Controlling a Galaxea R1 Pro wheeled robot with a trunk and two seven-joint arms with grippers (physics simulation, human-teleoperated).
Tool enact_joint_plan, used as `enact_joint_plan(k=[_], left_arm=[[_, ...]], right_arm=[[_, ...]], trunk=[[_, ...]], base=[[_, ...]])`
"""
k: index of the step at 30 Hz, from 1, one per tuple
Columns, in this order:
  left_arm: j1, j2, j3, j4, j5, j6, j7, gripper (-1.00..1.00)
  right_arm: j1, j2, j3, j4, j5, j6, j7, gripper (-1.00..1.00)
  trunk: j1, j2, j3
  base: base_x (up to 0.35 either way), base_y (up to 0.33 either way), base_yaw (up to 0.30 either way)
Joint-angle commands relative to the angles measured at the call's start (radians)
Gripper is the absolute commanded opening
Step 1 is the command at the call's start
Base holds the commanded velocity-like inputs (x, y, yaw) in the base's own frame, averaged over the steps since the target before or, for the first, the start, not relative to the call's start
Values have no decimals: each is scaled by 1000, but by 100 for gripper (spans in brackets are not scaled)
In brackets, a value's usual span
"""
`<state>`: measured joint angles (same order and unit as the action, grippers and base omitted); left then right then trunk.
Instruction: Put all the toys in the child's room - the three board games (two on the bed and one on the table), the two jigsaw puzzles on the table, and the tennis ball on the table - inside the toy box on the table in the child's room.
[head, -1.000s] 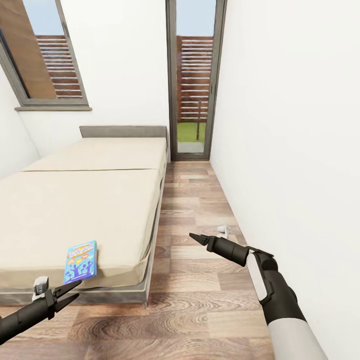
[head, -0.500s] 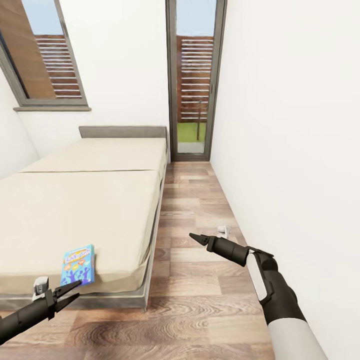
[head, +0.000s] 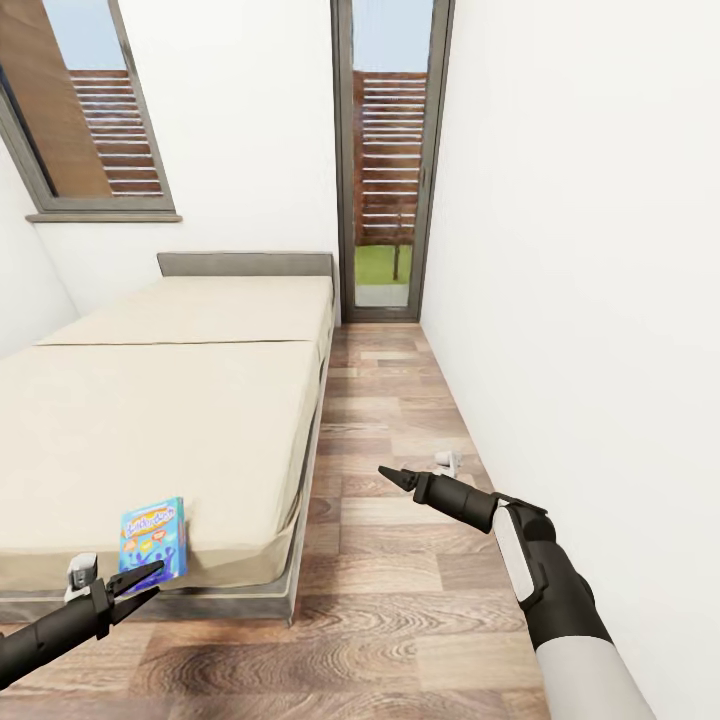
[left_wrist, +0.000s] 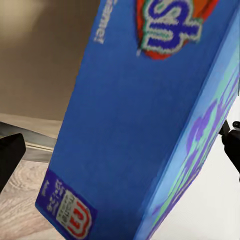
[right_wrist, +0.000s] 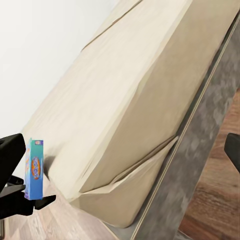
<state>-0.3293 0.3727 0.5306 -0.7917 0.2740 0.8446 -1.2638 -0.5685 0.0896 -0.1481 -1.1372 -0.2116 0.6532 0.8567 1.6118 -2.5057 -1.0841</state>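
left gripper (head: 145, 585): low at the near corner of the bed, fingers (head: 140, 575) wide open around the near edge of the blue board game.
blue board game (head: 153, 537): lying flat, cartoon face up; near edge between the open left fingers, the rest lying on the mattress and jutting over its near edge. In the left wrist view its blue side with a small logo (left_wrist: 135, 125) sits very close to the lens. In the right wrist view it shows as a thin box (right_wrist: 34, 169) between open dark fingers beside the mattress corner.
right gripper (head: 392, 477): over the wooden floor, well apart from the bed, tips far apart, nothing between them.
right arm (head: 545, 590): reaches forward along the white wall.
bed (head: 180, 420): plain beige mattress on a grey frame, grey headboard at the far end; mattress corner creased where it meets the frame.
floor (head: 400, 600): wood planks, running as a strip between bed and right wall.
small white object (head: 447, 460): on the floor near the wall, just beyond the right gripper; too small to identify.
glass door (head: 390, 160): at the end of the strip, slatted fence behind it.
window (head: 85, 110): in the far wall above the headboard side.
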Motion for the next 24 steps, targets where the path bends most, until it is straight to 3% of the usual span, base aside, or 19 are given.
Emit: enact_joint_plan(k=[1, 7, 8, 24], left_arm=[[0, 0, 1, 0, 2, 8, -2, 100], [0, 0, 2, 0, 2, 8, -2, 100], [0, 0, 2, 0, 2, 8, -2, -100], [0, 1, 3, -1, 4, -12, -5, -100]], right_arm=[[-1, 1, -2, 0, -3, 6, 2, 100], [-1, 1, -3, 0, -2, 6, 2, 100], [-1, 1, -3, 0, -2, 6, 2, 100], [-1, 1, -4, 1, 0, 6, 2, 100]], trunk=[[0, 0, -1], [0, 0, -1], [0, 0, -1], [0, 0, -1]], base=[[52, 0, 0], [20, 0, 0], [3, 0, 0], [0, 0, 0]])
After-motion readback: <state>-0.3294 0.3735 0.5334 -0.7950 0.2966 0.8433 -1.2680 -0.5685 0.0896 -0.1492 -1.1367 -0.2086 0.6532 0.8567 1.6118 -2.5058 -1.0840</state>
